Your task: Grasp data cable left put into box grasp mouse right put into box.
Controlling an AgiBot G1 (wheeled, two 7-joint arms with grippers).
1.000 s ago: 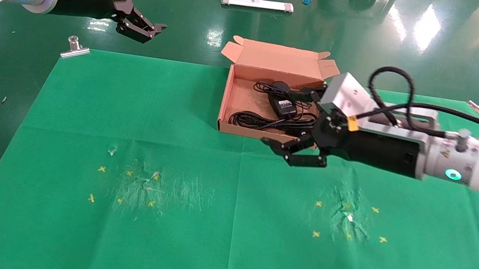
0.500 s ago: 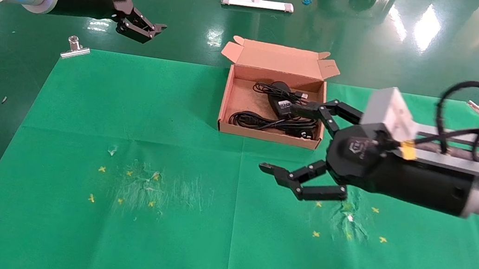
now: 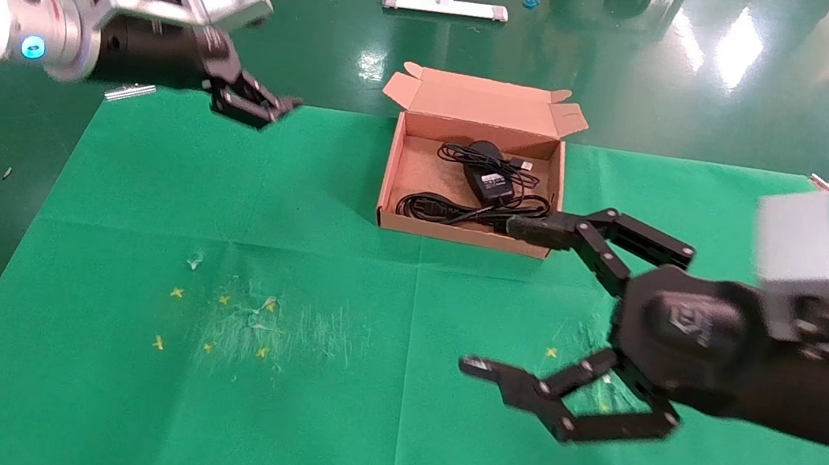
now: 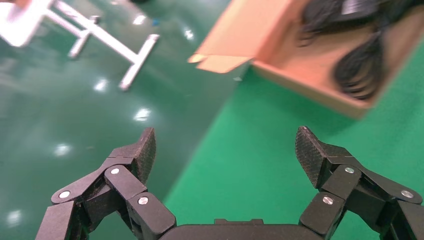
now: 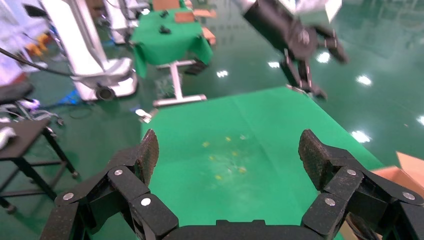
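At the far left corner of the green cloth-covered table point(image 3: 194, 412), the black two-fingered left gripper point(image 3: 258, 107) hangs in the air with its fingers spread and nothing between them; the left wrist view shows its textured fingertips point(image 4: 141, 150) wide apart over the cloth's edge.

Toward the middle of the table's far side sits the shallow brown cardboard box point(image 3: 389, 180), lid and side flaps folded open. Inside it lies the thick black data cable point(image 3: 438, 208), looped along the near wall. Behind the loops rests the small black oval mouse point(image 3: 492, 183), its thin black cord point(image 3: 466, 155) tangled toward the back of the box.

To the right, the black right gripper point(image 3: 507, 298) hovers over the cloth in front of the box's near right corner, fingers splayed wide and empty. Its upper fingertip point(image 3: 521, 227) overlaps the near right corner of the box in the head view.
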